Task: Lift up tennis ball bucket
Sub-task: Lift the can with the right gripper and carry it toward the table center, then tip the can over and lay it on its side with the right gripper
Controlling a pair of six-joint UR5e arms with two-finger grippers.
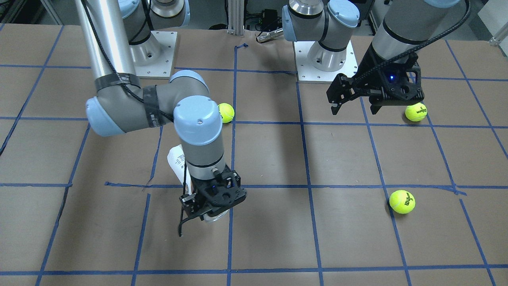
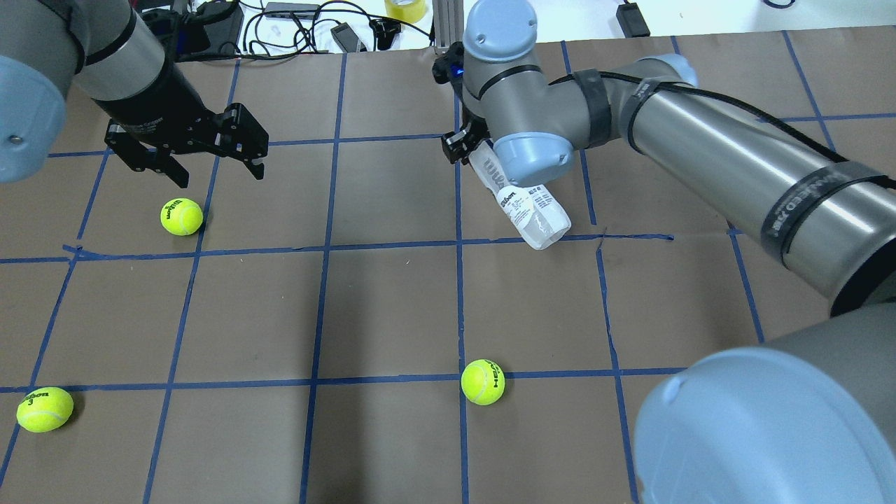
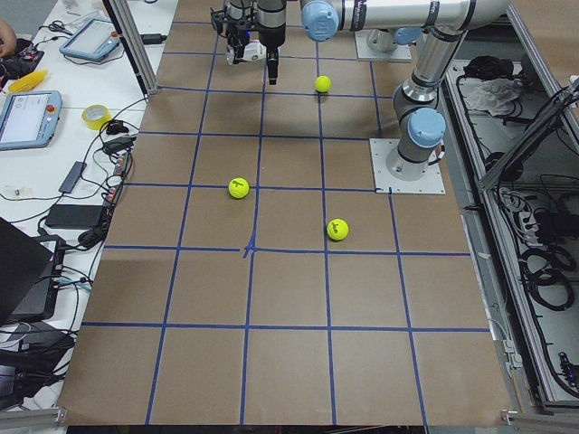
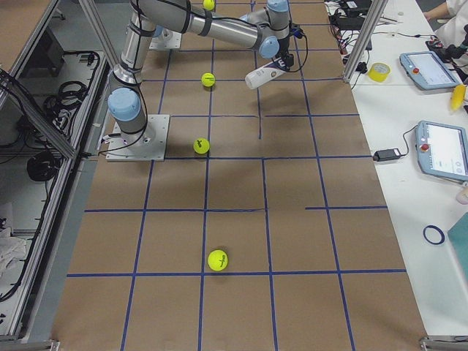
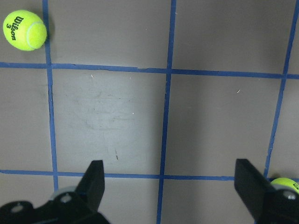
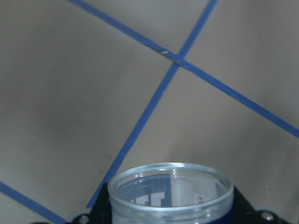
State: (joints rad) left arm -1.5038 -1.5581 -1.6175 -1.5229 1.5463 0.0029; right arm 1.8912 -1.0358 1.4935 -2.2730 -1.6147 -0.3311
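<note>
I see the slender clear plastic tennis ball can, white-and-navy labelled, held tilted above the far middle of the brown, blue-taped table, with the right gripper clamped around its open end. The left gripper hangs empty at far left, jaws spread wide, just beyond a yellow-green tennis ball.

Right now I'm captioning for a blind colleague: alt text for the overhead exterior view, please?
The right end effector grips one end of a clear tennis ball bucket, holding it tilted over a brown gridded table. The left end effector hangs open near one of three tennis balls.
</note>
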